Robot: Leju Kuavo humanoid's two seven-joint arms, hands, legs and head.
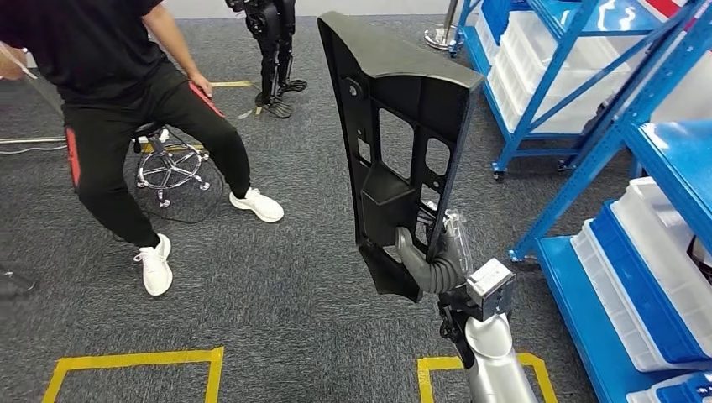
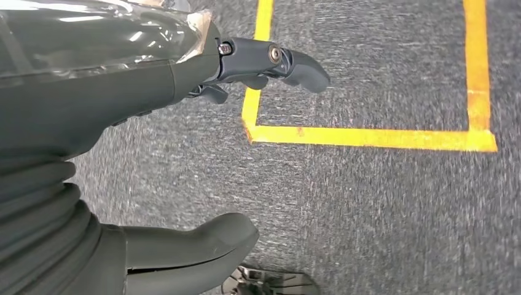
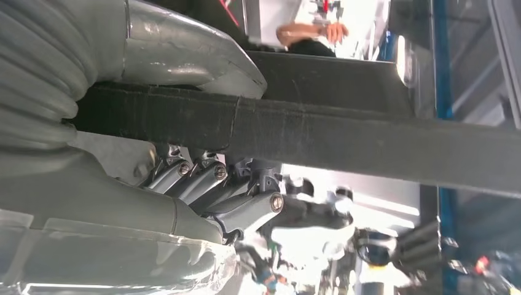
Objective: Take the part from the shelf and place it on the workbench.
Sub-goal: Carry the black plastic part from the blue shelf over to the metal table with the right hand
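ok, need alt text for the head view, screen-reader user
The robot's right hand holds a large black plastic part upright by its lower end, over grey carpet marked with yellow tape squares. Blue shelving with white bins stands to the right. To the left, a person in black with white shoes sits on a stool.

This looks like a robot test hall or industrial workshop set up as a mock warehouse. The floor is grey carpet [image 1: 277, 277] marked with squares of yellow tape [image 1: 134, 361]. To the right of the carpet stand blue metal shelves [image 1: 588, 109] loaded with white plastic bins [image 1: 546, 50] and blue-and-white crates [image 1: 646, 277]. At the far end of the carpet, the legs of another humanoid robot [image 1: 273, 50] stand. Left of those legs, a person in black clothes and white trainers [image 1: 126, 101] sits on a wheeled stool [image 1: 168, 164].
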